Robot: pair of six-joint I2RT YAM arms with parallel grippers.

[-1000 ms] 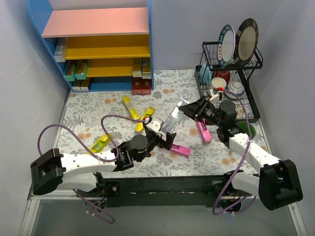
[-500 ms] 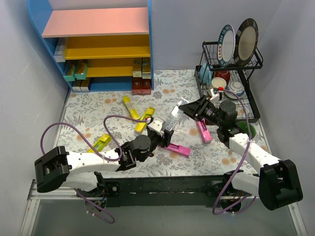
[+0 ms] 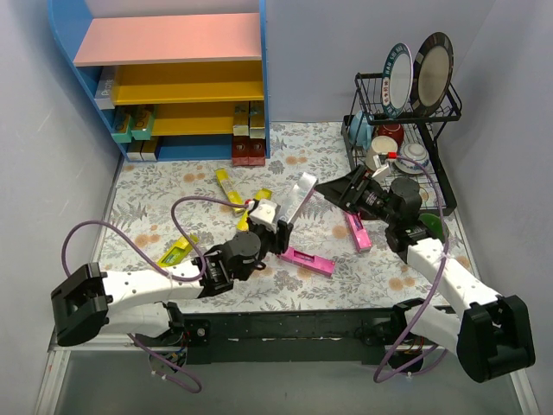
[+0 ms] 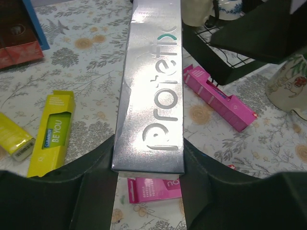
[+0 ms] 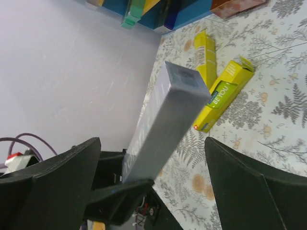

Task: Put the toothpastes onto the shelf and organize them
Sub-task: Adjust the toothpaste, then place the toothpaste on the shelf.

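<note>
A long silver-white toothpaste box [image 4: 151,91] is clamped at its near end by my left gripper [image 4: 148,175], which is shut on it. In the top view this box [image 3: 299,195] sticks up and away from the left gripper [image 3: 281,232] above the middle of the table. My right gripper [image 3: 334,188] stands open just right of the box's far end, its fingers [image 5: 259,187] wide apart and off the box [image 5: 165,122]. Loose toothpastes lie on the table: yellow ones [image 3: 229,186] [image 3: 177,251] and pink ones [image 3: 308,259] [image 3: 357,232]. The shelf [image 3: 173,43] stands at the back left with several boxes [image 3: 134,121] on its lower boards.
A black wire dish rack [image 3: 406,112] with plates, cups and bowls stands at the back right, close behind the right arm. Dark red boxes [image 3: 249,151] sit at the shelf's bottom right. Another yellow box [image 3: 255,207] lies by the left gripper. A wall runs along the left side.
My right gripper has opened and let go of the silver box. My left gripper has shut on the box's near end, moved a little to the left, and the box now tilts more upright.
</note>
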